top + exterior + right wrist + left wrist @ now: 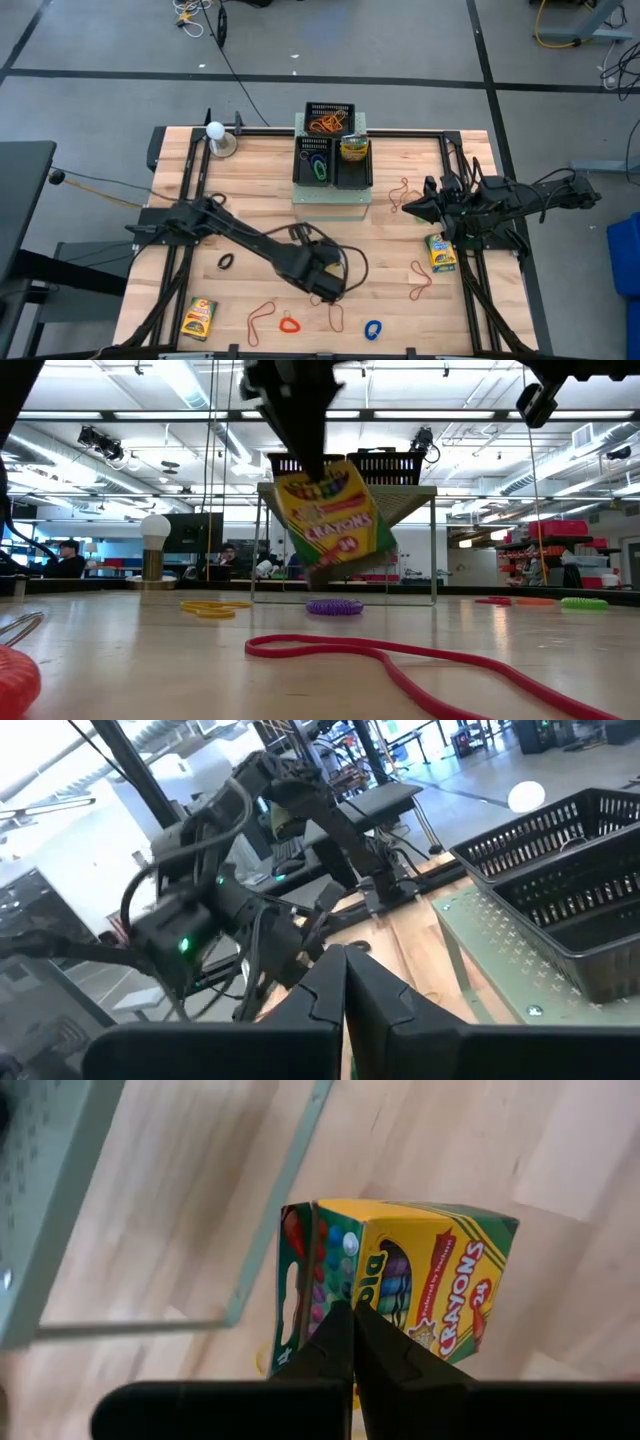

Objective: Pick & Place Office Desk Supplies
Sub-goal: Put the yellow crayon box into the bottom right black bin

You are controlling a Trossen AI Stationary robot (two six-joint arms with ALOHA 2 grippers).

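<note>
A yellow-green crayon box (330, 510) hangs tilted above the table, with my left gripper (352, 1325) shut on it. In the high view this gripper (332, 290) is over the table's near middle, and the arm hides the box. Other crayon boxes lie at the near left (199, 318), at the right (441, 252) and in a tray (353, 148). Orange rubber bands (262, 318) and red (289, 324), blue (373, 329) and black (226, 262) loops lie flat on the wood. My right gripper (405, 207) is shut and holds nothing. It stays level above the right side. My left gripper holds the crayon box by its upper end (345, 1295), at the corner where the green side meets the yellow front. The shut fingers (330, 1345) hide the exact place of contact. They come slanting down from above. The box hangs below them, tilted, clear of the table.
Black mesh trays (330, 150) stand on a pale-green perforated box (332, 195) at the far middle. A white ball on a stand (215, 130) is at the far left. More rubber bands lie at the right (420, 280) and near the box (402, 192).
</note>
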